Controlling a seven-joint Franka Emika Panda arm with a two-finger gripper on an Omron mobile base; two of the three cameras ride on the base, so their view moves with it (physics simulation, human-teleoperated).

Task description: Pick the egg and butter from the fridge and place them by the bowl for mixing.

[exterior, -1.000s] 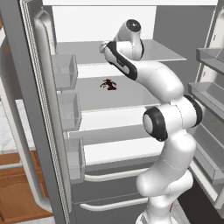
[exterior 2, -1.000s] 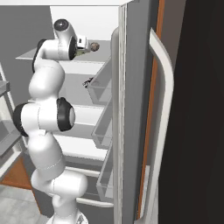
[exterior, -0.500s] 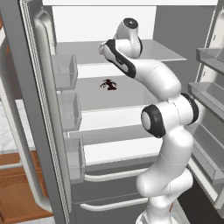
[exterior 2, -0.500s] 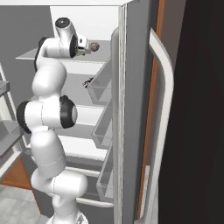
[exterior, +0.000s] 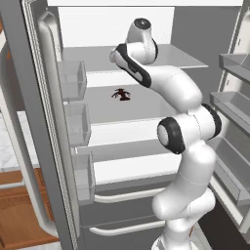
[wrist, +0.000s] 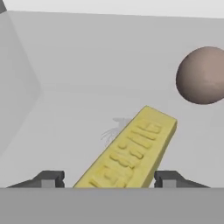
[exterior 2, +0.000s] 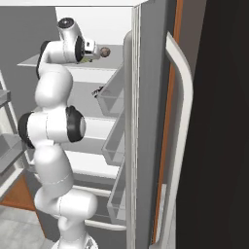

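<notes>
Hand view, bottom edge: gripper [wrist: 109, 178] fingertips [wrist: 50, 178] apart, one each side of the butter [wrist: 130, 152]; contact can't be told; stick runs diagonally to frame centre. Egg [wrist: 202, 75] sits upper right, apart from butter. Right base view: egg [exterior 2: 104, 51] at upper centre on fridge [exterior 2: 146, 121] top shelf. Left base view: dark spiky item [exterior: 120, 94] on shelf below, centre-left; door bins [exterior: 73, 80] at left.
</notes>
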